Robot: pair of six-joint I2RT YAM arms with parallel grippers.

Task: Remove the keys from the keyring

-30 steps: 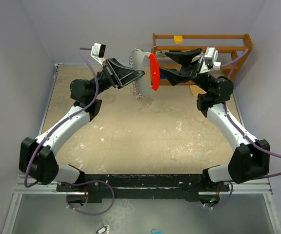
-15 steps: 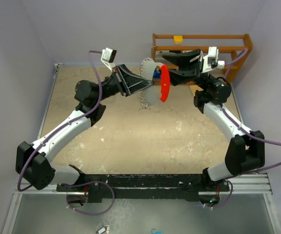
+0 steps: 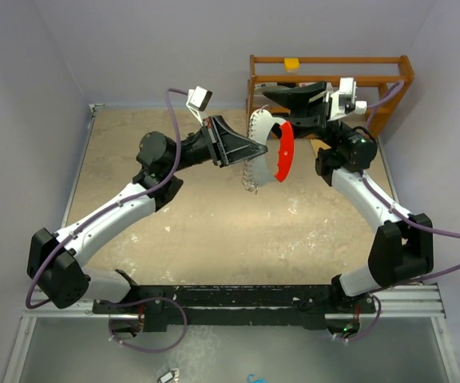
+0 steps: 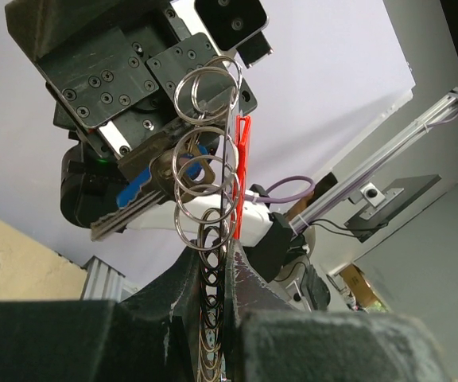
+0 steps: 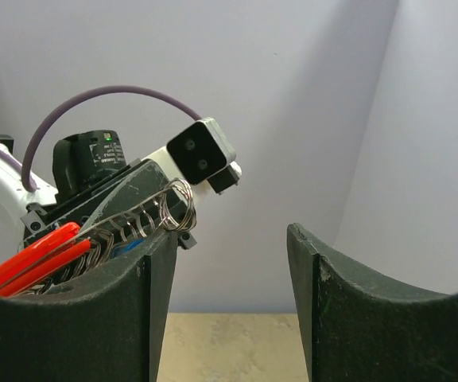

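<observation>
My left gripper (image 3: 252, 148) is shut on the keyring's chain of silvery rings (image 3: 251, 177) and holds it in the air above the table's far middle. The red-and-white oval fob (image 3: 283, 153) hangs beside it, its broad face to the top camera. In the left wrist view the rings (image 4: 205, 183) rise from between my shut jaws (image 4: 221, 267), with the red fob (image 4: 243, 171) behind. A blue-headed key (image 4: 137, 189) lies against my right gripper's body. My right gripper (image 3: 276, 112) is open just behind the fob. In the right wrist view its jaws (image 5: 229, 270) are wide apart, with the end rings (image 5: 172, 210) at its left finger (image 5: 137, 310).
A wooden rack (image 3: 326, 61) with a small yellow item (image 3: 292, 62) stands at the back right, close behind my right arm. The sandy tabletop (image 3: 214, 223) lies below. Purple walls close in at the back and both sides.
My left gripper has carried the keyring to the right and nearer. The fob has swung right with it. My right gripper has stayed open and in about the same place.
</observation>
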